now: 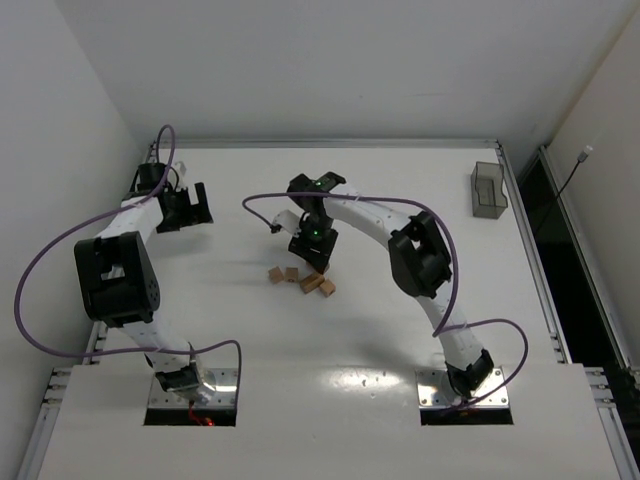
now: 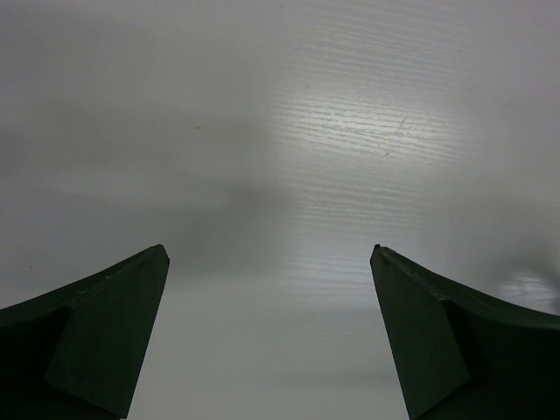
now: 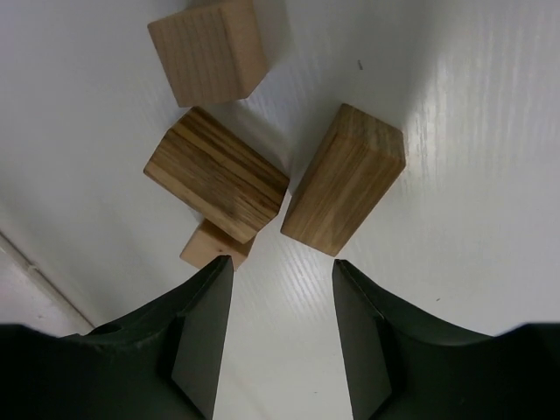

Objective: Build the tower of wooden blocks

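Several light-brown wood blocks [image 1: 300, 279] lie loose in a small cluster at mid-table. In the right wrist view a pale cube [image 3: 208, 51] sits farthest, a striped brick [image 3: 216, 173] rests tilted on a small pale block [image 3: 210, 248], and another brick [image 3: 343, 179] lies to the right. My right gripper [image 1: 318, 266] [image 3: 282, 264] hovers just behind the cluster, open, with only bare table between its fingers. My left gripper [image 1: 203, 207] [image 2: 269, 249] is far to the left, wide open over bare table. No tower is in view.
A translucent grey bin [image 1: 488, 190] stands at the back right near the table's edge. Purple cables loop beside both arms. The white table [image 1: 400, 330] has raised rails along its sides.
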{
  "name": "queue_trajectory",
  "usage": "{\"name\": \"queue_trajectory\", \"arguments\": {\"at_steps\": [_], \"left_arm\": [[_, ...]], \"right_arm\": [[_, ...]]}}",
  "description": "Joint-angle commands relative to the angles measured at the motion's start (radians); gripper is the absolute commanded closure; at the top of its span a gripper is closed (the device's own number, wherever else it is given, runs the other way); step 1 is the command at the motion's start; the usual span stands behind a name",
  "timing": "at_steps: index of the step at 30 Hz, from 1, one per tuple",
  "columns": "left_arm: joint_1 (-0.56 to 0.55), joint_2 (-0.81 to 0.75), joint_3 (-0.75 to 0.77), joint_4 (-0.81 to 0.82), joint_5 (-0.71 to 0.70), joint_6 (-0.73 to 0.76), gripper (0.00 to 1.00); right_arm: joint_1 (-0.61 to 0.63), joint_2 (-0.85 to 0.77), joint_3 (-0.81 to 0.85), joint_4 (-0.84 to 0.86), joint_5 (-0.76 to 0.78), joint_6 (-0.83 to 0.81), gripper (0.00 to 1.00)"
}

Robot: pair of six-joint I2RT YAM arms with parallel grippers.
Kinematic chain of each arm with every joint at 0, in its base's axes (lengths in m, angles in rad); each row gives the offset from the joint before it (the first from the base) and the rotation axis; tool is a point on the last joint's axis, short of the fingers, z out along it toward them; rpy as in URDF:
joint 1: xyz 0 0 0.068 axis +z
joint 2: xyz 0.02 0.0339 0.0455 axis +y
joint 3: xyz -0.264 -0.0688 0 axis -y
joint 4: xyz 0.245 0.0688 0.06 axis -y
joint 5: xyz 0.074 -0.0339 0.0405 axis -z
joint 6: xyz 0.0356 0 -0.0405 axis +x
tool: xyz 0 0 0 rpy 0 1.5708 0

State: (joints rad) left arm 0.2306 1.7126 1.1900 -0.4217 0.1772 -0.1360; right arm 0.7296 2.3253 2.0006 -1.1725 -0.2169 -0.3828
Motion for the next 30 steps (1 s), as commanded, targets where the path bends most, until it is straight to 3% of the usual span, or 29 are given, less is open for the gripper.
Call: {"name": "queue_trajectory", "arguments": {"at_steps": [1, 11, 30], "left_arm": [[0.009, -0.027, 0.011, 0.011, 0.001, -0.008, 0.01], [0.018, -0.008, 0.002, 0.011, 0.001, -0.008, 0.01], [0.036, -0.008, -0.027, 0.049, -0.008, -0.017, 0.01]], "right_arm": [[0.008, 0.011, 0.082, -0.013, 0.02, 0.054, 0.54], [0.045, 0.083, 0.202, -0.016, 0.192, 0.085, 0.51], [0.077, 0.167, 0.233, 0.014, 0.289, 0.113, 0.44]]}}
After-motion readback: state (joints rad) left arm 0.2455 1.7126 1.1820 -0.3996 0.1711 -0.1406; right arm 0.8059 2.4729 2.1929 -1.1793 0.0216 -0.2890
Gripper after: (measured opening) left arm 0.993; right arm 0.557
